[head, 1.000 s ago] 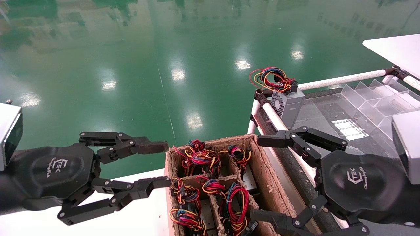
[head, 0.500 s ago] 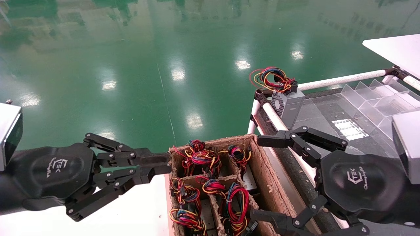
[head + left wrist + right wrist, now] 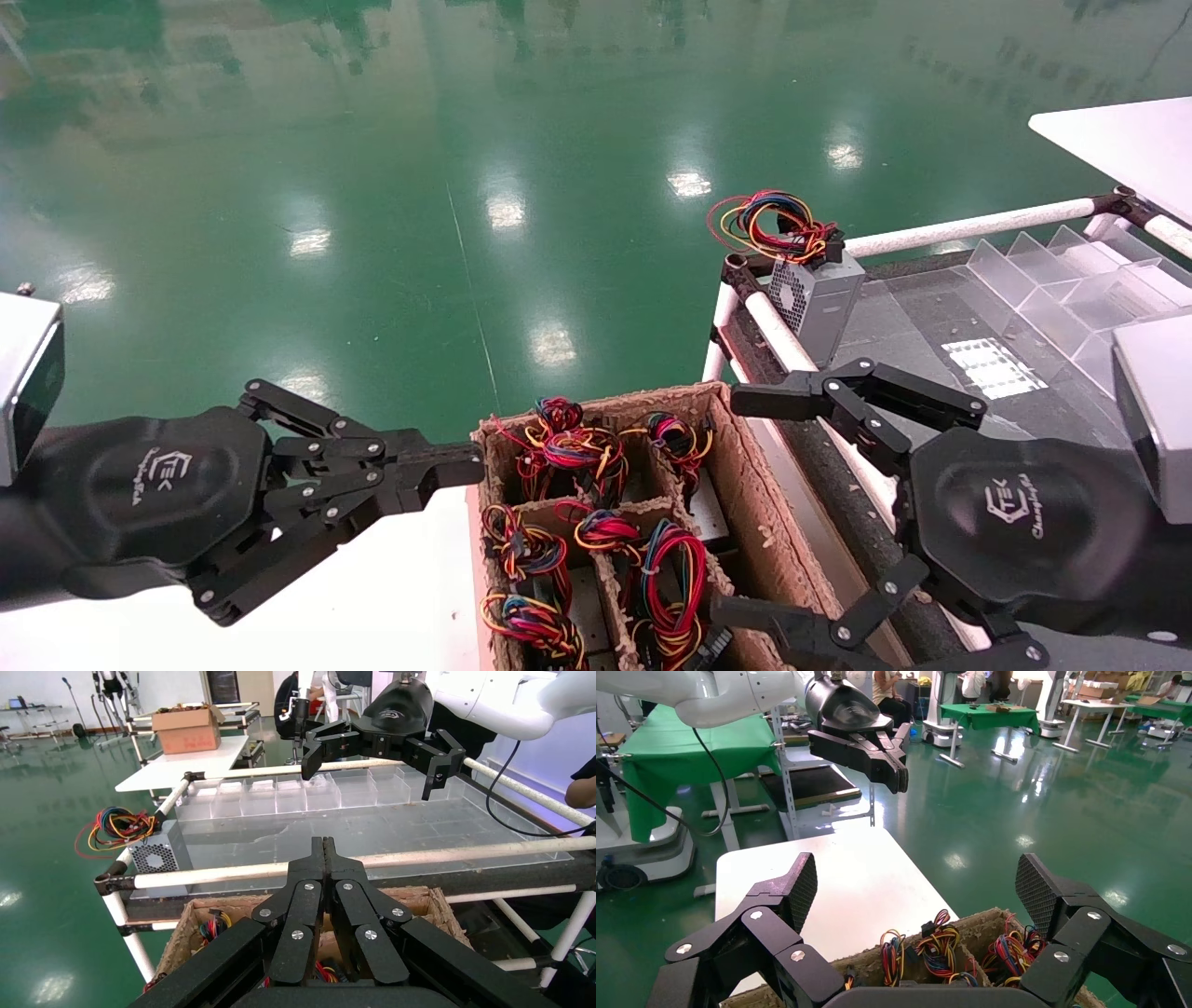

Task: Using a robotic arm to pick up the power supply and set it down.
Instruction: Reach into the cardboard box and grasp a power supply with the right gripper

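Several power supplies stand in the compartments of a cardboard box (image 3: 615,401), mostly hidden under tight knots of red, yellow, blue and black wires (image 3: 666,568). The same knots (image 3: 933,945) show in the right wrist view. My right gripper (image 3: 740,508) hangs open over the box's right side, fingers wide apart, nothing between them (image 3: 918,888). My left gripper (image 3: 466,463) is shut on nothing, its tips just left of the box's far left corner (image 3: 323,846).
A grey box with a perforated vent and a loose wire loop (image 3: 819,294) stands on the corner of a white-pipe rack (image 3: 968,226). Clear plastic dividers (image 3: 1052,280) lie farther right on it. A white table (image 3: 391,596) lies left of the cardboard box.
My left gripper's fingers have closed from partly open to shut, with nothing between them. The right gripper and the box have not moved.
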